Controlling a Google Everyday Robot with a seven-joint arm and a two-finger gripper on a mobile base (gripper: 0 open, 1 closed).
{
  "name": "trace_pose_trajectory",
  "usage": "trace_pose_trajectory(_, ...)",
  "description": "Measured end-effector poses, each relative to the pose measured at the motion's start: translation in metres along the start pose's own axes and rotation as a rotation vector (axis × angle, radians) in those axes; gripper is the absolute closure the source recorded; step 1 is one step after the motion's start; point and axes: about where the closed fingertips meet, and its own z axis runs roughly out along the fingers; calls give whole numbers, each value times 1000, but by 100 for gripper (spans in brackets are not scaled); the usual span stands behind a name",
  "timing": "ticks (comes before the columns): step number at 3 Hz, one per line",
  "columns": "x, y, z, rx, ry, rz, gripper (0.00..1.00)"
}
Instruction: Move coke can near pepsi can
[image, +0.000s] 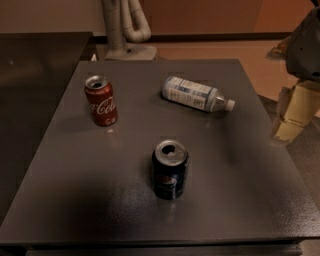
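The coke can (101, 100), red with white script and a silver top, stands upright on the dark grey table (75, 185) at the back left. The pepsi can (170, 169), dark blue with a round logo and an opened silver top, stands upright near the table's front middle. The two cans are well apart. My gripper (294, 114), cream-coloured, hangs beyond the table's right edge, far from both cans and holding nothing that I can see.
A clear plastic water bottle (196, 94) with a white label and cap lies on its side at the back right of the table. A white post base (125, 30) stands on the floor behind the table. A dark counter (35, 55) is at the left.
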Motion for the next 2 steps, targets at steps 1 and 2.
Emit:
trace_pose_trajectory(1,-27,-8,8,-4,-66,-45,0)
trace_pose_trajectory(2,-62,-15,18,-8,-135,-106,0)
